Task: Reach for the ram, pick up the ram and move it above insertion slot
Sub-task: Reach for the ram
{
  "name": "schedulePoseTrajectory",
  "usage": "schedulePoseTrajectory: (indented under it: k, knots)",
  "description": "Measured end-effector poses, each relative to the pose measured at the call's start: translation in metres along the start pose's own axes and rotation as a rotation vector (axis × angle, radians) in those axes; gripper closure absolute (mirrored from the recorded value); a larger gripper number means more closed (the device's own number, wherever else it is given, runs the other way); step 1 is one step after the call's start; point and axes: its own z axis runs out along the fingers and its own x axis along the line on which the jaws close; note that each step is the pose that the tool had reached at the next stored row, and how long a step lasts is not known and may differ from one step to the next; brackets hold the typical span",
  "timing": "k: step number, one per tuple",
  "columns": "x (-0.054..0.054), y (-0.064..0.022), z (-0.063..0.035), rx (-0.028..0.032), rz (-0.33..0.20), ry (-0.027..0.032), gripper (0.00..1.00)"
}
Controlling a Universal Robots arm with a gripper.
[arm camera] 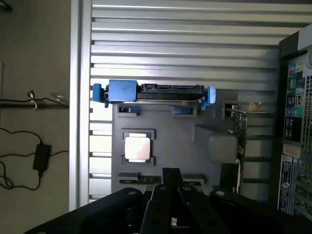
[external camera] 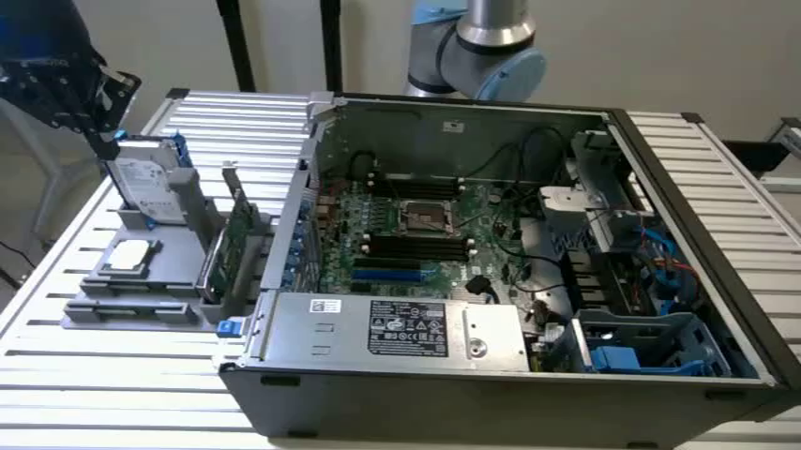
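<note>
One gripper (arm camera: 171, 172), fingers pressed together and holding nothing, hangs over one grey fixture tray (arm camera: 178, 124). One ram (arm camera: 139, 180) lies flat in a slot at the tray's edge, near the fingertips. The tray also holds one CPU (arm camera: 137, 147), one hard drive (arm camera: 168, 91) and one upright green card (external camera: 238, 234).

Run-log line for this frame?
phase: reach | tool: shut, holding nothing, over tray | ram: lying in tray, not gripped
</note>
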Motion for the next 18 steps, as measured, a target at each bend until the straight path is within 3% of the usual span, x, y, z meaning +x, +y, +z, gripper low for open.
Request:
schedulePoseTrajectory:
  k: [13, 18]
  knots:
    - [0.0001, -0.0003, -0.0001, 0.0001, 0.000, 0.0003, 0.89]
    - [0.0002, -0.0085, -0.0004, 0.0000, 0.000, 0.0001, 0.89]
